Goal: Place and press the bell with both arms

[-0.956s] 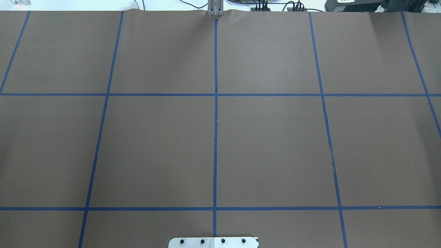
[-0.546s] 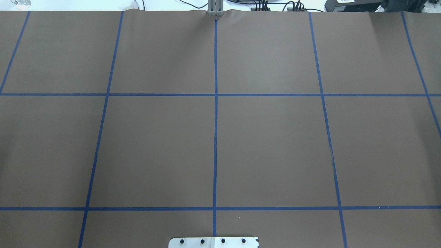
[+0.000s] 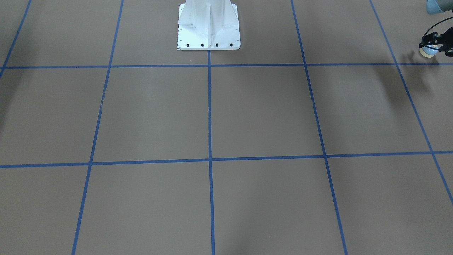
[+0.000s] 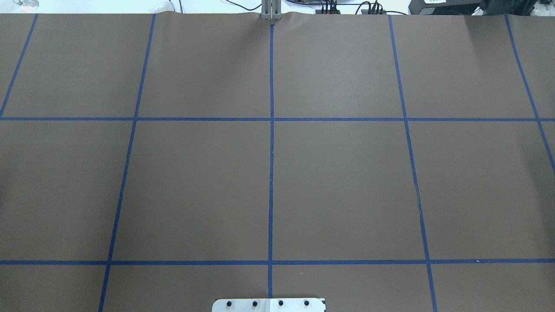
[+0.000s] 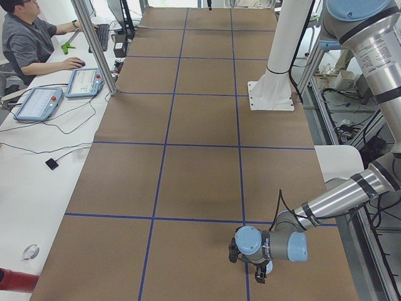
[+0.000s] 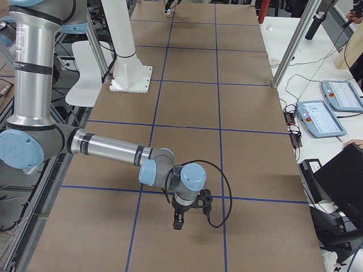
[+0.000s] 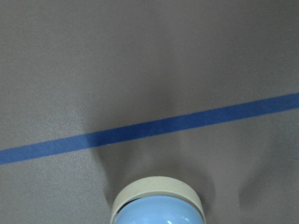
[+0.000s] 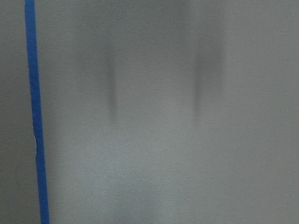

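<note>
The light blue bell (image 7: 156, 210) with its cream base ring fills the bottom of the left wrist view, just short of a blue tape line. In the front-facing view it shows small (image 3: 427, 52) at the far right edge. There my left gripper (image 3: 430, 49) is open over it, a little above the table. My left gripper also shows in the exterior left view (image 5: 261, 271). My right gripper (image 6: 178, 222) points down over the table in both exterior views; it is open. Neither arm shows in the overhead view.
The brown table cover (image 4: 338, 186) carries a blue tape grid. The white pedestal base (image 3: 208, 28) stands at the robot's edge. An operator (image 5: 25, 37) sits at a side desk with teach pendants (image 5: 88, 81).
</note>
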